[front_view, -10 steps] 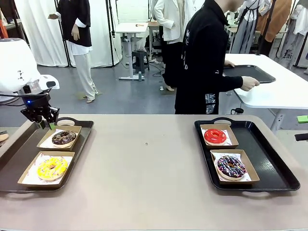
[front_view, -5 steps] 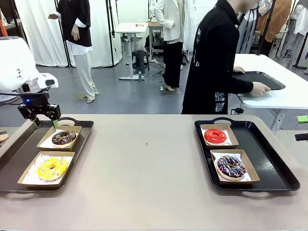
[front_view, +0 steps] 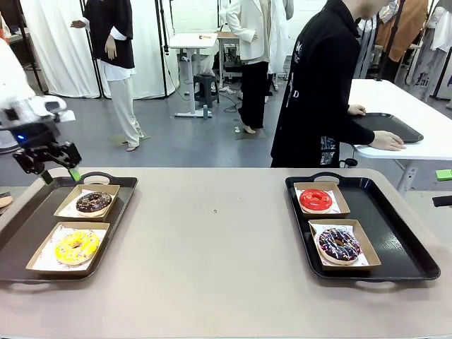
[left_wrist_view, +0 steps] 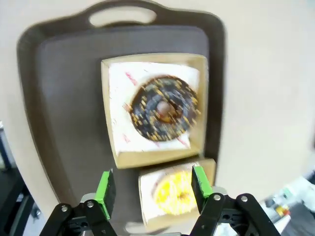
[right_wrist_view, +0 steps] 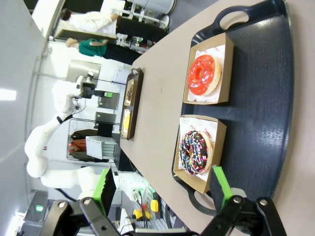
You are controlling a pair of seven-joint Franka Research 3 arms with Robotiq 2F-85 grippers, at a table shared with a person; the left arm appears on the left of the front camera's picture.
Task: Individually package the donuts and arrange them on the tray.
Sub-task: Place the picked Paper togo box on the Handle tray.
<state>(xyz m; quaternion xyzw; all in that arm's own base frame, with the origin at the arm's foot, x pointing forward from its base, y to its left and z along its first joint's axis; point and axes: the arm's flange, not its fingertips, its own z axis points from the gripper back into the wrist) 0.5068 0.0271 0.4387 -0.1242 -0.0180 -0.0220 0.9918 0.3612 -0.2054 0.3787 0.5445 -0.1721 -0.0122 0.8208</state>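
Fingers of your left gripper (front_view: pixel 56 175) stand released at the frame's upper left, above the chocolate ring donut (front_view: pixel 94 202); right gripper (right_wrist_view: pixel 164 187) likewise spread.

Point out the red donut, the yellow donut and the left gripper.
red donut (front_view: pixel 316 200), front view, icing ring.
yellow donut (front_view: pixel 77 246), front view, icing.
left gripper (front_view: pixel 58 174), front view, between fingertips.

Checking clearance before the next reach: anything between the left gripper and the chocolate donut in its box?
Nothing visible. The left gripper, jaws open, hangs above the dark chocolate ring donut lying in its brown cardboard box on the dark tray.
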